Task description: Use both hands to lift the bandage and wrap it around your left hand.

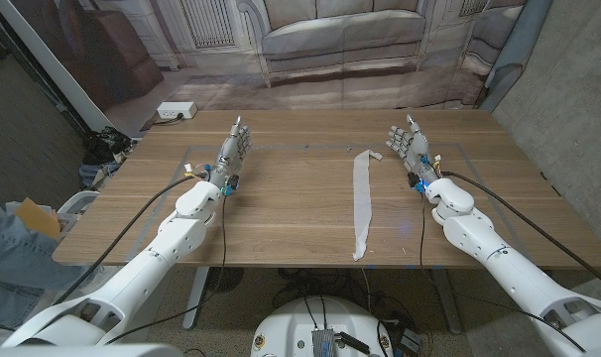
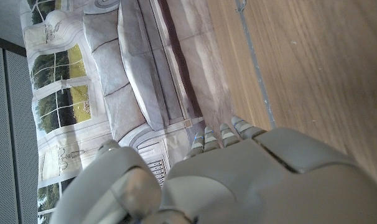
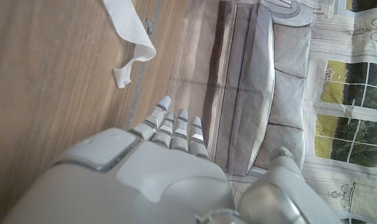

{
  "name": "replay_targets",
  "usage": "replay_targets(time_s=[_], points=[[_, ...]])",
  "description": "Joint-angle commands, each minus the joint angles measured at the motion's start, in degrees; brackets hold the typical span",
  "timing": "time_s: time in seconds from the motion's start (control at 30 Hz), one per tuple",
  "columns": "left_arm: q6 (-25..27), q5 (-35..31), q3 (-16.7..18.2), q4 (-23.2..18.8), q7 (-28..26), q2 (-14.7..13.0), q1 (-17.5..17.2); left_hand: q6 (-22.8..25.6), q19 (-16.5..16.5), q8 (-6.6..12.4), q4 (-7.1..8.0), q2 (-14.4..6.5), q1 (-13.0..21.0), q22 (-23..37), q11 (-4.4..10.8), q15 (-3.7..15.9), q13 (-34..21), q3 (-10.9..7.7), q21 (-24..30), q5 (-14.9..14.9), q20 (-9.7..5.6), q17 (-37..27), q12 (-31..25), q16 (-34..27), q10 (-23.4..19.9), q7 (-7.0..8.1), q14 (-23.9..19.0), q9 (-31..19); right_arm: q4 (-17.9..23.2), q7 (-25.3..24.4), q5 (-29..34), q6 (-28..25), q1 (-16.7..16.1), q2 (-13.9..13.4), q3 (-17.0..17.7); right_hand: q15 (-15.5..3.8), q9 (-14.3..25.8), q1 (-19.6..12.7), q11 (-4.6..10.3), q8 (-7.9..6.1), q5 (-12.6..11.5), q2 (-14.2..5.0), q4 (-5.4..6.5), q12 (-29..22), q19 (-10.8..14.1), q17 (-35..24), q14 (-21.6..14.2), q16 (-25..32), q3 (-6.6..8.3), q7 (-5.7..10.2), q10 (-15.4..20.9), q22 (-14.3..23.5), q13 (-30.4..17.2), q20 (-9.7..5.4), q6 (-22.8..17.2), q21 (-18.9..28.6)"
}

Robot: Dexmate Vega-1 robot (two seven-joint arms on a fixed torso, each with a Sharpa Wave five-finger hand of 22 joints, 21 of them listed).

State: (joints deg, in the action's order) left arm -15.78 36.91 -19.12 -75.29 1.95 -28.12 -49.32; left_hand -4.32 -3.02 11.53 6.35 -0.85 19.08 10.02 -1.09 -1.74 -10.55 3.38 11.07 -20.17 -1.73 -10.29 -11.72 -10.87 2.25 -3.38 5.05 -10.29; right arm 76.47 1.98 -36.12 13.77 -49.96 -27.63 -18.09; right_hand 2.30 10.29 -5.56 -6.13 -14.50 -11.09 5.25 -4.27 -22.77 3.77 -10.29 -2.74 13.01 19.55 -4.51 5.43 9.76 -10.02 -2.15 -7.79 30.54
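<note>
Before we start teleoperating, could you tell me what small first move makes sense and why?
Probably bring the right hand over to the bandage's far end: the strip lies flat and untouched on the table, nearer that hand; the left hand holds nothing.

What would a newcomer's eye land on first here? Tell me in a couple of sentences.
First, the long white cloth bandage lying stretched out on the wooden table, running from well short of the far edge to the near edge, right of centre. Next, the two pale robot hands on either side of it: the left hand well apart on the left, the right hand close beside the bandage's far end, neither touching it.
</note>
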Motion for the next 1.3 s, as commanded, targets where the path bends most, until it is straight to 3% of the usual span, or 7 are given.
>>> replay_targets(time_s=[0.03,0.5,0.63,0.77,1.3], points=[[2.14,-3.16,5.05,-1.41,2.78,2.78,-1.74,-0.09,-0.40,0.31,0.20,-0.16,0.52,0.27,0.00,0.15,-0.13,-0.15,0.41,-0.34,0.13,-0.14,-0.45,-0.26,-0.03,-0.06,0.17,-0.31,4.04,1.86,5.93,-4.88,-3.68,5.21,7.31,0.02,0.17,-0.46,-0.32,-0.21,-0.36,-0.17,0.03,-0.18,0.72,-0.18,-0.87,0.34,0.33,0.07,0.24,0.17,-0.09,-1.13,-0.69,0.13],[5.01,-9.13,7.05,-4.25,5.78,3.33,-1.36,0.51,-0.50,0.42,-0.34,-1.06,1.75,0.26,0.19,0.05,-0.14,-0.65,0.36,-0.37,0.20,-0.10,-0.59,-0.31,-0.74,-0.06,-0.43,-0.32,7.04,3.50,11.20,-5.10,-7.15,10.15,11.77,0.06,0.18,-0.55,-0.37,-0.06,-0.44,-0.39,0.00,0.10,0.94,-0.14,-1.19,0.19,0.27,0.16,0.61,0.18,-0.11,-1.06,-1.15,-0.21],[4.52,-12.13,7.66,-5.09,3.15,3.45,-2.06,1.85,-0.09,0.82,-1.08,-1.93,3.34,0.24,0.48,0.24,-0.15,-1.29,0.49,-0.31,0.27,-0.05,-0.90,-0.55,-1.97,0.17,-1.65,-0.34,6.46,4.68,11.73,-4.42,-7.01,11.04,12.36,0.14,0.19,-0.62,-0.41,-0.02,-0.46,-0.44,-0.04,0.14,1.06,-0.12,-1.37,0.18,0.26,0.18,0.81,0.18,-0.11,-1.03,-1.28,-0.29],[6.06,-16.59,7.64,-6.66,-0.03,1.91,-2.13,5.31,1.62,1.62,-3.05,-2.85,7.02,0.20,1.31,1.28,-0.17,-2.36,0.92,0.10,0.02,0.01,-1.61,-0.99,-5.30,0.64,-4.81,-0.36,6.04,5.51,11.69,-4.51,-6.42,12.12,12.84,0.17,0.19,-0.69,-0.48,0.00,-0.48,-0.53,-0.07,0.22,1.16,-0.11,-1.47,0.15,0.27,0.21,0.87,0.19,-0.12,-1.04,-1.45,-0.36],[7.20,-31.71,6.72,-9.27,-13.71,-1.24,-3.17,11.88,7.81,2.48,-7.22,-3.71,14.40,0.24,2.88,2.85,-0.20,-4.22,2.18,1.67,-0.55,0.05,-2.45,-1.55,-12.36,1.54,-12.14,-0.45,6.82,4.60,14.06,-5.69,-6.34,14.04,13.13,0.09,0.22,-0.94,-0.57,0.29,-0.52,-0.77,-0.19,0.62,1.43,-0.07,-1.67,-0.11,0.23,0.25,1.18,0.21,-0.14,-0.91,-1.72,-0.77]])
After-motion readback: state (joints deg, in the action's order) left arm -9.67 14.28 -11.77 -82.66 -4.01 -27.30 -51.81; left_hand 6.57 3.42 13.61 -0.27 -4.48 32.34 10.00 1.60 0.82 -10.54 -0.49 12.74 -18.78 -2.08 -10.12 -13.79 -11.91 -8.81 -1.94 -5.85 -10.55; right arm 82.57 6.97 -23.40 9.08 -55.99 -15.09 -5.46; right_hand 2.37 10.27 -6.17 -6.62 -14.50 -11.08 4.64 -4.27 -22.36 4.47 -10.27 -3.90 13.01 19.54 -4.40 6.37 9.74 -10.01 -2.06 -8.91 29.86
